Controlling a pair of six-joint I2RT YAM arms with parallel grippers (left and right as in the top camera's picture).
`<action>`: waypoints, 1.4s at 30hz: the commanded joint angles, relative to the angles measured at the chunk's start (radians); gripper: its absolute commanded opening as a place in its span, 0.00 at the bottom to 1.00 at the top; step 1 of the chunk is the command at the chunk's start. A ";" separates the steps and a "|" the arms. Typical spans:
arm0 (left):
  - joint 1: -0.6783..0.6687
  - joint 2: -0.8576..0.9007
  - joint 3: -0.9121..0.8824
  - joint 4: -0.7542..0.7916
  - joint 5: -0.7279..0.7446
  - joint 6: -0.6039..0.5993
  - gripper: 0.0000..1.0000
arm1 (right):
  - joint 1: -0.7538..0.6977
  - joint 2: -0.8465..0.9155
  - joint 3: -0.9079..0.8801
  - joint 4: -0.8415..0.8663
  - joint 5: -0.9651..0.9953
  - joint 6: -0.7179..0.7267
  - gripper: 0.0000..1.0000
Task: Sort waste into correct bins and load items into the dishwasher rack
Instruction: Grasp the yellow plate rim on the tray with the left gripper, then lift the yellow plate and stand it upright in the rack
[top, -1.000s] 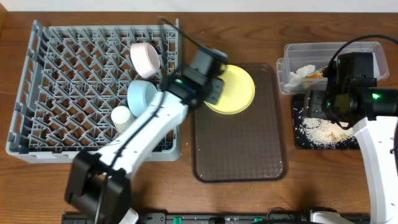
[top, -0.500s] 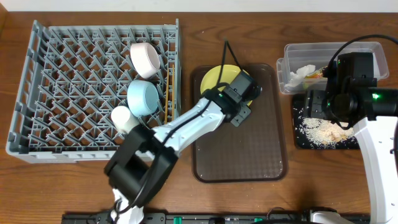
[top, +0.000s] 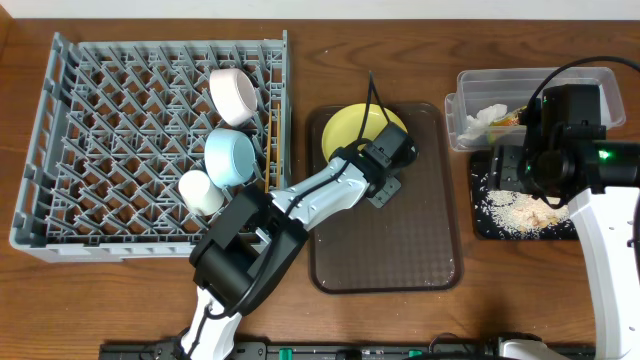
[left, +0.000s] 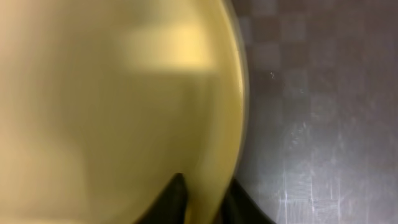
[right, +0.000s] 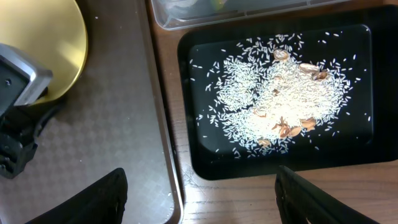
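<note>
Plate (top: 347, 128): round, glossy, pale yellow

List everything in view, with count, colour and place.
dishwasher rack: one, grey, table's left
pinkish-white bowl: one, in the rack's right side
light blue bowl: one, in the rack, below the pink one
cup: one, white, in the rack
chopsticks: count unclear, wooden, along the rack's right edge
brown tray: one, centre
yellow plate: one, on the brown tray
clear tub: one, far right
tissue: one, white, in the tub
wrapper: one, mostly hidden, in the tub
black tray: one, beside the tub
rice crumbs: many, whitish, on the black tray
left gripper: closed on the plate's rim
right gripper: open, above the black tray
</note>
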 joint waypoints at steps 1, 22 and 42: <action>0.002 0.027 0.013 -0.015 -0.011 0.011 0.11 | -0.006 -0.003 0.018 -0.004 0.003 -0.010 0.74; 0.014 -0.375 0.013 -0.102 -0.001 -0.031 0.06 | -0.006 -0.003 0.018 -0.001 0.003 -0.010 0.74; 0.642 -0.564 0.013 -0.105 0.958 -0.402 0.06 | -0.006 -0.003 0.018 -0.003 0.003 -0.010 0.74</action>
